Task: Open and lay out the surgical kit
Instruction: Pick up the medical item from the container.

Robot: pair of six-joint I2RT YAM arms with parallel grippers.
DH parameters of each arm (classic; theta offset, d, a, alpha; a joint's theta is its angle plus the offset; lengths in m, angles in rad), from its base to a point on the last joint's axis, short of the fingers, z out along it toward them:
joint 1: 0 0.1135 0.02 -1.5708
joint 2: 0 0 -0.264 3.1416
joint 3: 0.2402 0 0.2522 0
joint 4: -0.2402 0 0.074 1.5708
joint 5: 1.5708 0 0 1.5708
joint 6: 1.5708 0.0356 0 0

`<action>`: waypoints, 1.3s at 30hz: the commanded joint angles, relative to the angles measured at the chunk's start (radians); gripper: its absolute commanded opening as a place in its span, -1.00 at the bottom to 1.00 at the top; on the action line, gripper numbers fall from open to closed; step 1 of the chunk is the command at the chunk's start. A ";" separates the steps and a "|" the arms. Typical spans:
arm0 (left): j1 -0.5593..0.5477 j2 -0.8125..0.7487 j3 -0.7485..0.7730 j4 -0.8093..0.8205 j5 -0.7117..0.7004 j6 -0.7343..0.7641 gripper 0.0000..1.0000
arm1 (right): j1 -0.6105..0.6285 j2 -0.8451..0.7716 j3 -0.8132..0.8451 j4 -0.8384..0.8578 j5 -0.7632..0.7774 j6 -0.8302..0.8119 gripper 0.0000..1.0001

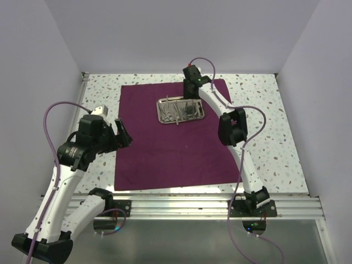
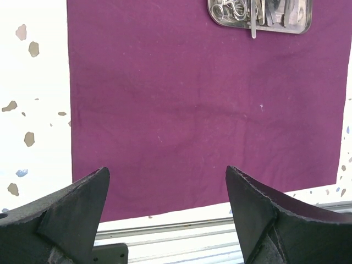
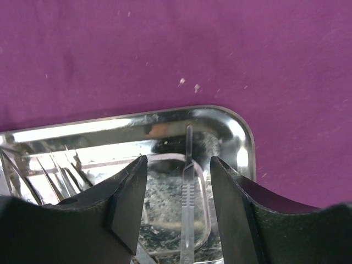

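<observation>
Your right gripper (image 3: 179, 162) hangs unclenched and empty over a rounded corner of the small shiny rectangular steel tray (image 3: 245, 140), which sits on the dark purple cloth wrap (image 1: 165, 154). A slim silver instrument (image 3: 189, 144) lies in the tray between the jaws, lengthwise along the fingers. Your left gripper (image 2: 166, 169), spread wide, sits well away from the tray.

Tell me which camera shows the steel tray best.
Top external: nearly the whole tray shows, lying on the purple cloth, though small. Left wrist crops it at the frame's top edge; right wrist shows only one corner, close up.
</observation>
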 commanded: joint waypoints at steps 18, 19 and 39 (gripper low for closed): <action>-0.003 0.128 -0.013 0.058 -0.014 0.040 0.81 | -0.019 0.114 0.135 -0.036 0.029 0.012 -0.32; -0.003 0.133 -0.015 0.062 -0.014 0.041 0.80 | -0.020 0.119 0.135 -0.046 0.032 0.012 -0.35; -0.003 0.196 0.016 0.101 -0.006 0.076 0.80 | -0.020 0.092 0.077 -0.179 -0.057 0.039 -1.00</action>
